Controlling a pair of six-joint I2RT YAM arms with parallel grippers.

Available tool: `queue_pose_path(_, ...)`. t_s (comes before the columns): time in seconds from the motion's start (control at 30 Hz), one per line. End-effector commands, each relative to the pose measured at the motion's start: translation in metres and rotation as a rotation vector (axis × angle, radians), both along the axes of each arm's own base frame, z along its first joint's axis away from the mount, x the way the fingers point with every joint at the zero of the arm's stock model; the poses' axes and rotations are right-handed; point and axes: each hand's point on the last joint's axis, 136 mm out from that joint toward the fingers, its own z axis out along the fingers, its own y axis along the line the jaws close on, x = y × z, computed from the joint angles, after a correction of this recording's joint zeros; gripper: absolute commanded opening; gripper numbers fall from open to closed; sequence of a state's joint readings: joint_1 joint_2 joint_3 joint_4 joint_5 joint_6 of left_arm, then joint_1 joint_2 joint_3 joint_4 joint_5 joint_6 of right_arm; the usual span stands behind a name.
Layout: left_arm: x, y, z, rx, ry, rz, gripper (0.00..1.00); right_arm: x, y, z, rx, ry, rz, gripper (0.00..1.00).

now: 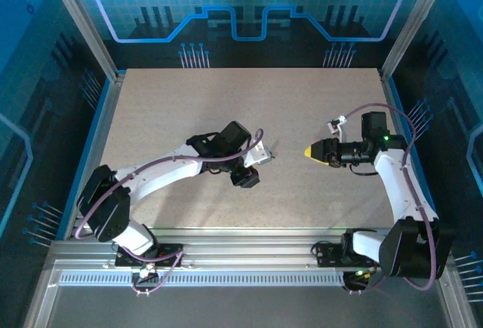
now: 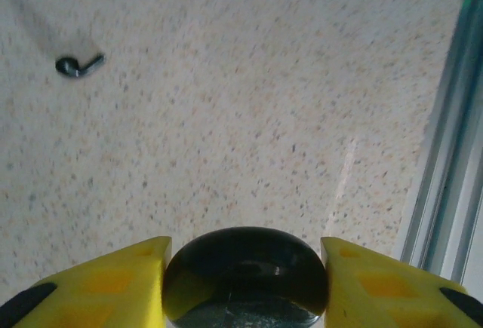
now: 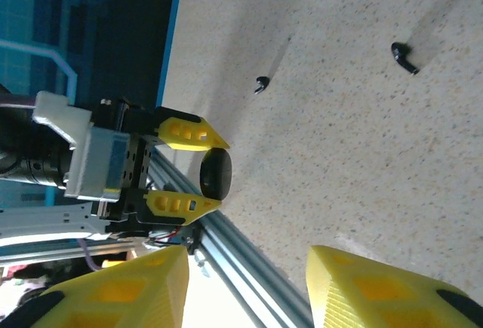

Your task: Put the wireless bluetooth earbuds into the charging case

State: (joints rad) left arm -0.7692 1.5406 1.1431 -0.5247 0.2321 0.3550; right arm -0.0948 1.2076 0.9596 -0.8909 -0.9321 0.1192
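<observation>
As its two yellow fingers are pressed against opposite sides of it, the black round charging case is held in the left pincer. The jaws are closed only as far as the width of the case allows. Beneath and ahead of this pincer the speckled table is seen. Ahead of the pincer and off to its left, well apart from it, a dark earbud is seen lying on the table, a small curved piece with a short stem. To the pincer's right a metal rail is seen along the table's edge. The right pincer is held with its jaws parted and nothing is gripped between them; table and rail are seen through the gap. Ahead of the right pincer the left pincer is seen with the case in its grip, and two dark pieces are seen on the table beyond. A nearer earbud is seen just past the left pincer's fingertips, and a farther earbud lies off to one side, well apart from the first. Which of these two is the one seen from the left wrist probably cannot be settled, as both are small and somewhat blurred.
</observation>
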Motion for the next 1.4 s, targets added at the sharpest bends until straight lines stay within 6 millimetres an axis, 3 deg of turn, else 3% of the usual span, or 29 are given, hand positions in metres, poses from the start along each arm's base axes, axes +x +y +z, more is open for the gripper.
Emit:
queue_pose_path(0.0, -0.004, -0.013, 0.023, -0.114, -0.089, -0.119, 0.31, -0.007, 0.013, 0.005, 0.077, 0.113, 0.030, 0.46)
queue_pose_path(0.4, -0.007, -0.017, 0.034, -0.115, -0.223, -0.219, 0.31, -0.016, 0.070, 0.001, 0.027, 0.170, 0.209, 0.50)
queue_pose_path(0.6, -0.006, -0.022, 0.038, -0.125, -0.239, -0.220, 0.32, -0.015, 0.080, -0.016, -0.022, 0.190, 0.226, 0.48)
queue_pose_path(1.37, -0.002, -0.027, 0.042, -0.134, -0.263, -0.195, 0.31, -0.022, 0.125, -0.042, -0.073, 0.230, 0.278, 0.45)
